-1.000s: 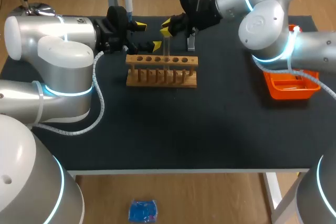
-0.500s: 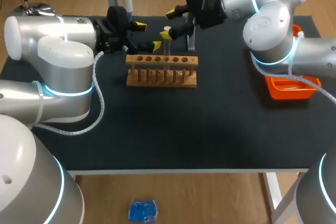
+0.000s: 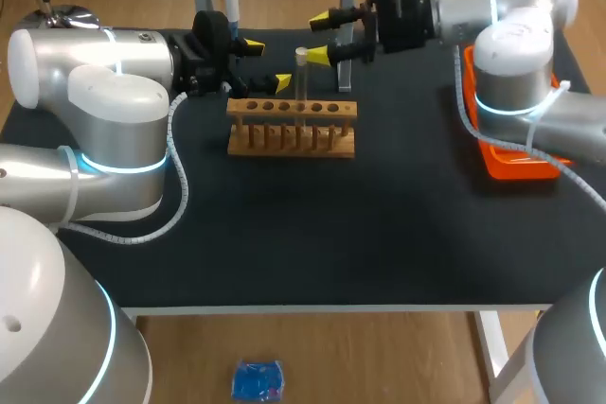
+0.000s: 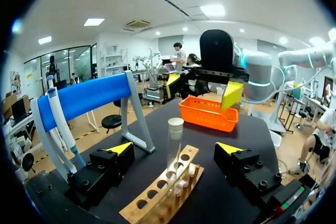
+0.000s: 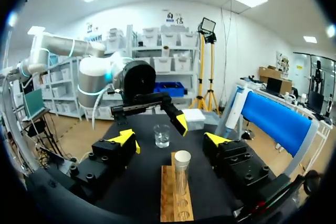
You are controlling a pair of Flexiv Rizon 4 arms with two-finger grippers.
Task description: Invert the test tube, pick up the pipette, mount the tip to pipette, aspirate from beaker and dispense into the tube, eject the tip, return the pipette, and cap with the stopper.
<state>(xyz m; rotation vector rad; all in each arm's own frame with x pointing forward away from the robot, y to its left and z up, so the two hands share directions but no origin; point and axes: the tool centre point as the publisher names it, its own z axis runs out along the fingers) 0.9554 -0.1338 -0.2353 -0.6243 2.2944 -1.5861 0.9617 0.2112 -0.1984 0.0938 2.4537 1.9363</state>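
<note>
Clear glass test tube (image 3: pixel 301 73) stands upright in the wooden rack (image 3: pixel 292 130) on the black worktop (image 3: pixel 379 234), and neither arm touches it. My left arm lies low from the left, its gripper (image 3: pixel 266 63) open just beside the tube. My right arm reaches across from the right, its gripper (image 3: pixel 322 36) open just behind the tube. A small glass beaker (image 5: pixel 161 136) holds a little clear liquid.

left gripper (image 3: pixel 266 63) spread wide, right gripper (image 3: pixel 322 36) likewise
</note>
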